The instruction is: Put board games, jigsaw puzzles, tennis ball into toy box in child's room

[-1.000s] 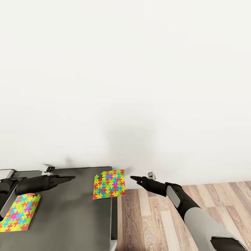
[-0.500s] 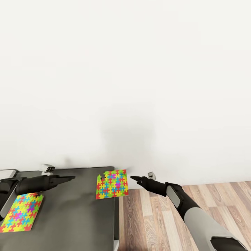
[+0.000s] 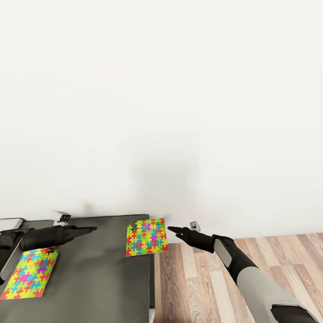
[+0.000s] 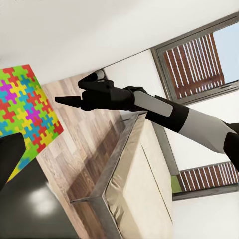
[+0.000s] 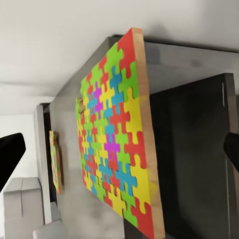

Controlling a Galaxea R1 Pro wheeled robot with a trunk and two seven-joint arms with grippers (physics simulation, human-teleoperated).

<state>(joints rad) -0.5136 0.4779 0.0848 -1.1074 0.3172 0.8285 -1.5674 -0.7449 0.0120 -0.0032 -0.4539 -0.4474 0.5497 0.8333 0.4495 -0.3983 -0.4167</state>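
Reaching for the nearer jigsaw puzzle (image 3: 146, 237) is the step I judge to be in hand, and doing it well means bringing my right gripper (image 3: 172, 229) in low from its 3 o'clock side. The puzzle lies flat at the far right corner of the table (image 3: 98, 278), its right edge jutting a little past the table's side. That overhang looks like the best place to pinch, one finger above and one below, rather than prying at a thin slab on a flat top. My right gripper hovers just beside that edge, apart from it and carrying nothing; in the right wrist view its two fingertips (image 5: 11, 157) sit wide apart at the frame's sides, so I read the jaws as open. My left gripper (image 3: 92, 230) hangs over the table at about 9 o'clock from the puzzle, empty; how far open it is I cannot tell.

The puzzle is a thin square board of interlocking red, yellow, green, blue and magenta pieces with a pale wooden edge. A second puzzle (image 3: 29, 273) lies near the table's left side.
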